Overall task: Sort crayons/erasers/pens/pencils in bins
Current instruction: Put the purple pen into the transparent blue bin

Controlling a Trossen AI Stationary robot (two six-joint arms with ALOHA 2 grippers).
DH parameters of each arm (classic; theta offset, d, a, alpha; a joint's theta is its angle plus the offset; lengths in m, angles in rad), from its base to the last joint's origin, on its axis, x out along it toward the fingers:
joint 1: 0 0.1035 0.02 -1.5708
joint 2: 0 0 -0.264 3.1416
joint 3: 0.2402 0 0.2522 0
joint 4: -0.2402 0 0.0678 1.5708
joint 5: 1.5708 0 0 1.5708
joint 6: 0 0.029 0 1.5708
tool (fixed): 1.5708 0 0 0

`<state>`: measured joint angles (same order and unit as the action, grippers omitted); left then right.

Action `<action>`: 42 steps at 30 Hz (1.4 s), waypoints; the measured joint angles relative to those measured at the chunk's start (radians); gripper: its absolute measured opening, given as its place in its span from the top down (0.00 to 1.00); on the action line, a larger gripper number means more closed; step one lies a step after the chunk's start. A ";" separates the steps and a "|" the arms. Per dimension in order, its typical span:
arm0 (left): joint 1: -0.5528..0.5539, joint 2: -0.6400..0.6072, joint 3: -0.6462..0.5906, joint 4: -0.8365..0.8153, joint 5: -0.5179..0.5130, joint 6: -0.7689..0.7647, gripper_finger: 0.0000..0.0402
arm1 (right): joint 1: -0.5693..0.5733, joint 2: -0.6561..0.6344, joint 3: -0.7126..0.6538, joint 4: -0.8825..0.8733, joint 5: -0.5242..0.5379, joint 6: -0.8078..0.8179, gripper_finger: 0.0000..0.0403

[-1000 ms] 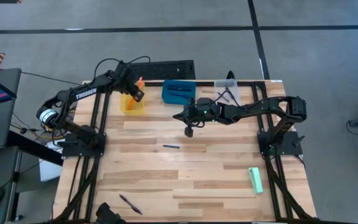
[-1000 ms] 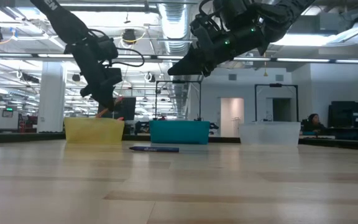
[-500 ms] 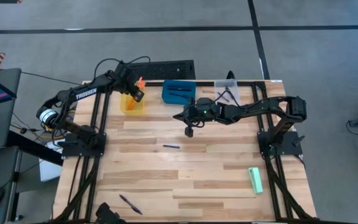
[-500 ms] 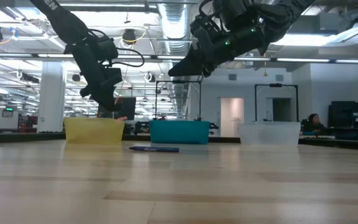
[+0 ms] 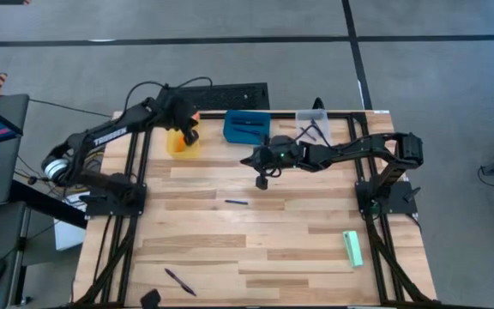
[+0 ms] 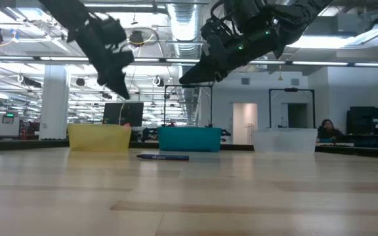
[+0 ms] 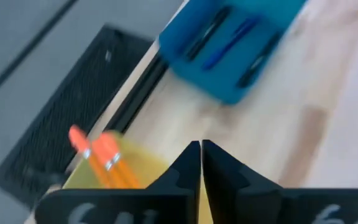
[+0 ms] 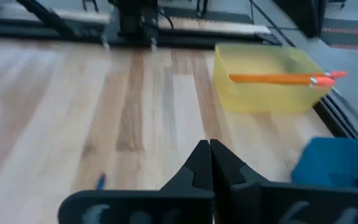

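My left gripper hangs shut and empty above the translucent yellow bin at the table's far left, also in the low view. Orange pencils lean in that bin, their pinkish ends over its rim. My right gripper is shut and empty, high over the table's middle. A dark blue pen lies flat on the table nearer than it. The blue bin holds pens. The clear bin stands right of it. The mint-green eraser lies near the right edge.
A purplish pen lies near the table's near left corner, and a small black object sits at the near edge. A dark mat lies behind the bins. Bare wood lies between the bins and the near edge.
My left gripper has risen from the yellow bin's rim to well above it and moved slightly toward the table's right. The pencil it was beside stays in the bin. My right arm has kept still.
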<state>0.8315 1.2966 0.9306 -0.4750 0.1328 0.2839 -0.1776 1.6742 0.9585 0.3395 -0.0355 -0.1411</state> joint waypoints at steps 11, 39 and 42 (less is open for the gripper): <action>-0.380 -0.219 -0.168 0.163 -0.053 -0.058 1.00 | 0.000 -0.001 -0.145 0.198 -0.107 0.007 0.99; -1.308 -0.064 -0.190 0.068 -0.405 -0.550 1.00 | 0.038 -0.005 -0.391 0.691 -0.097 0.000 0.99; -1.360 0.010 -0.120 -0.011 -0.394 -0.555 1.00 | 0.044 -0.005 -0.382 0.688 -0.097 -0.002 0.99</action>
<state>-0.5286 1.3068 0.8108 -0.4861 -0.2609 -0.2710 -0.1339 1.6688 0.5761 1.0279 -0.1329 -0.1430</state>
